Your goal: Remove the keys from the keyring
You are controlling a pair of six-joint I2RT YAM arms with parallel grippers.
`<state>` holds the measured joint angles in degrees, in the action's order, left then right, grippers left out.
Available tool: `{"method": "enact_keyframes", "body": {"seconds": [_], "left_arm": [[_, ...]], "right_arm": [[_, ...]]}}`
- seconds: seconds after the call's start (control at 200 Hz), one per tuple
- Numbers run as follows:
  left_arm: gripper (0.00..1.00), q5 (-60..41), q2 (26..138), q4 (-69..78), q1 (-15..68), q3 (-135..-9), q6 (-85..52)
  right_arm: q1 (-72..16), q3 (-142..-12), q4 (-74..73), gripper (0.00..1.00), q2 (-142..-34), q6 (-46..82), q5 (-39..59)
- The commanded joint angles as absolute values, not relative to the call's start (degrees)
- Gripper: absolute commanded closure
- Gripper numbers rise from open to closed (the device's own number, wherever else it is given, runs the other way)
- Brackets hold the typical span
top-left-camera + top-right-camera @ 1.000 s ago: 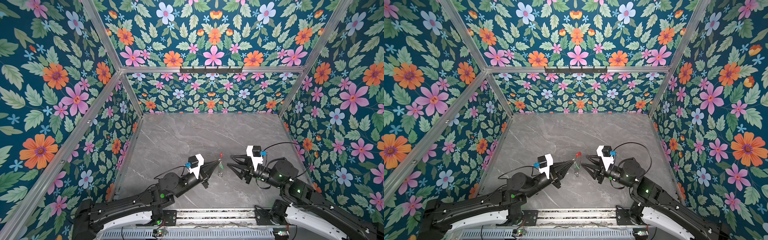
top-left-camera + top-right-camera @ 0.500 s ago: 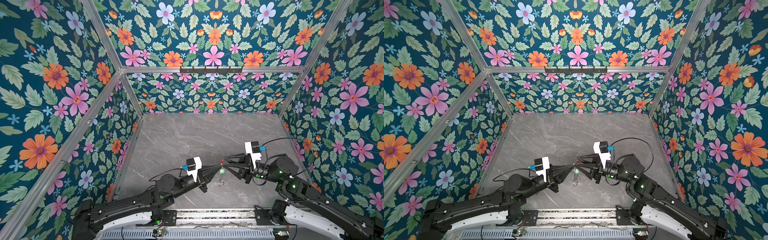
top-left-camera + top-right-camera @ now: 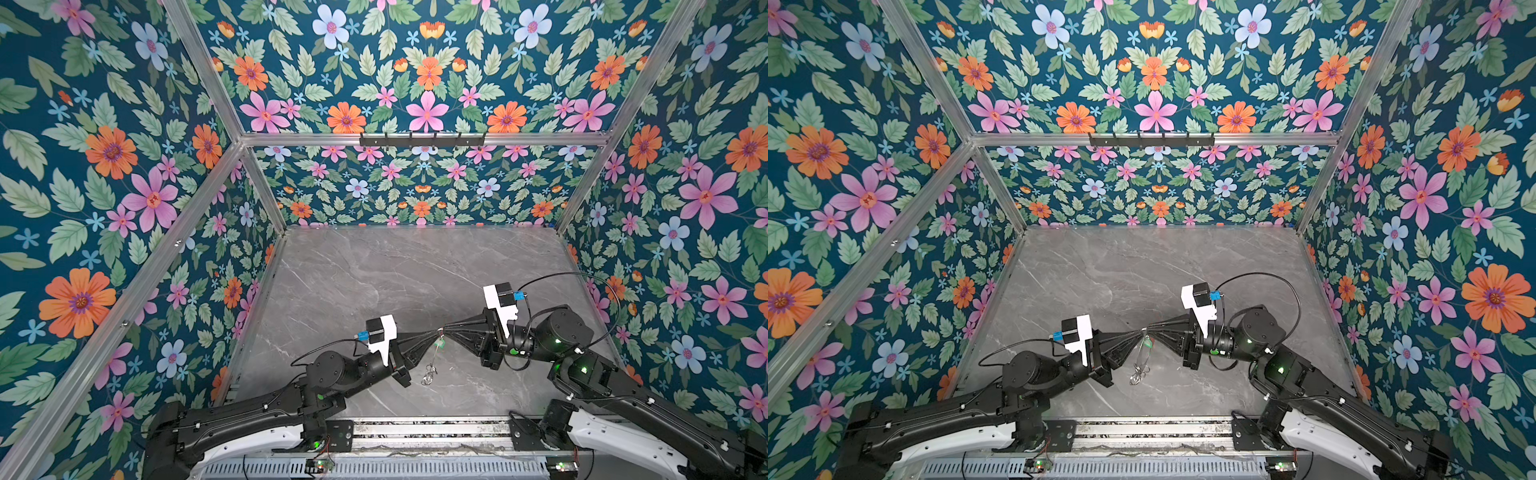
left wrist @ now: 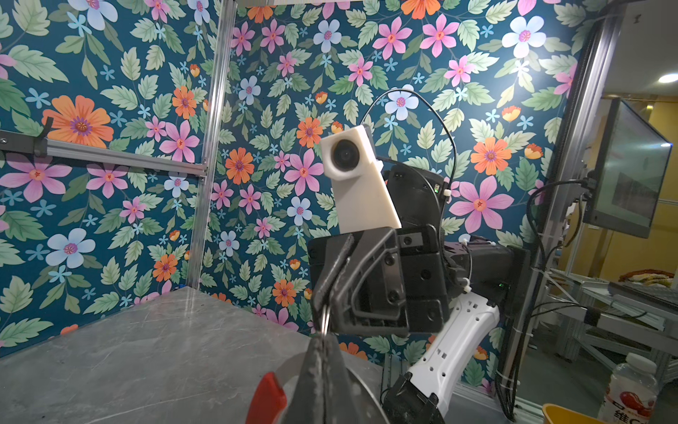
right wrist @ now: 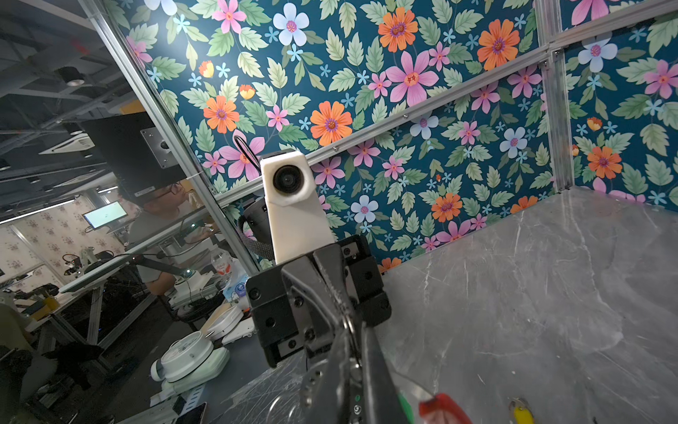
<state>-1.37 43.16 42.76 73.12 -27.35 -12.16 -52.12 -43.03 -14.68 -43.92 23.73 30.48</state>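
Grey marble-look tabletop [image 3: 415, 282] (pale veins) — small silver ring [image 3: 428, 375] held high over its near middle, not touching it.

The walls [image 3: 428, 83] carry dark teal wallpaper printed with pink, orange and pale blue flowers among green leaves. The counter [image 3: 395, 270] is grey marble with thin white veins. The keyring [image 4: 266, 400] is grey with a red sleeve [image 5: 440, 407]. 1 key tag [image 3: 439, 343] is green and 1 other key tag [image 5: 521, 415] is yellow. The left arm [image 3: 249, 415] and right arm [image 3: 623, 399] are black with white shells.
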Motion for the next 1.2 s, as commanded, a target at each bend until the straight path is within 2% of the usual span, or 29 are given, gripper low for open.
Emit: {"method": "enact_keyframes", "body": {"seconds": [0.0,0.32,0.45,0.53,0.81,0.915,1.085,1.195], "left_arm": [[1.0,-1.4,43.1,45.1,73.1,-27.3,-11.9],[1.0,-2.1,43.3,43.4,73.1,-28.2,-12.3],[0.69,-2.6,41.5,38.6,73.2,-28.7,-13.5],[0.62,-3.6,40.2,34.1,73.1,-29.7,-14.7],[0.64,-6.2,37.4,16.6,73.0,-35.7,-17.8],[0.69,-6.9,38.1,11.4,73.0,-38.4,-18.4],[0.7,-10.2,39.0,9.8,72.8,-39.8,-20.0],[0.74,-11.3,40.3,9.4,72.5,-40.4,-20.5]], "right_arm": [[-52.2,-43.5,-15.7,0.96,-44.3,24.5,32.1],[-52.2,-44.9,-11.6,1.0,-44.9,24.0,32.7],[-52.0,-48.4,-1.8,1.0,-44.7,19.9,32.7],[-51.3,-51.3,3.9,1.0,-45.4,17.9,34.1],[-49.9,-60.6,18.4,1.0,-49.1,11.9,35.9],[-49.9,-62.2,20.1,1.0,-50.0,10.5,37.4],[-49.9,-63.2,21.2,1.0,-50.6,9.0,39.2],[-49.8,-63.3,20.8,1.0,-50.7,8.9,39.9]]}}
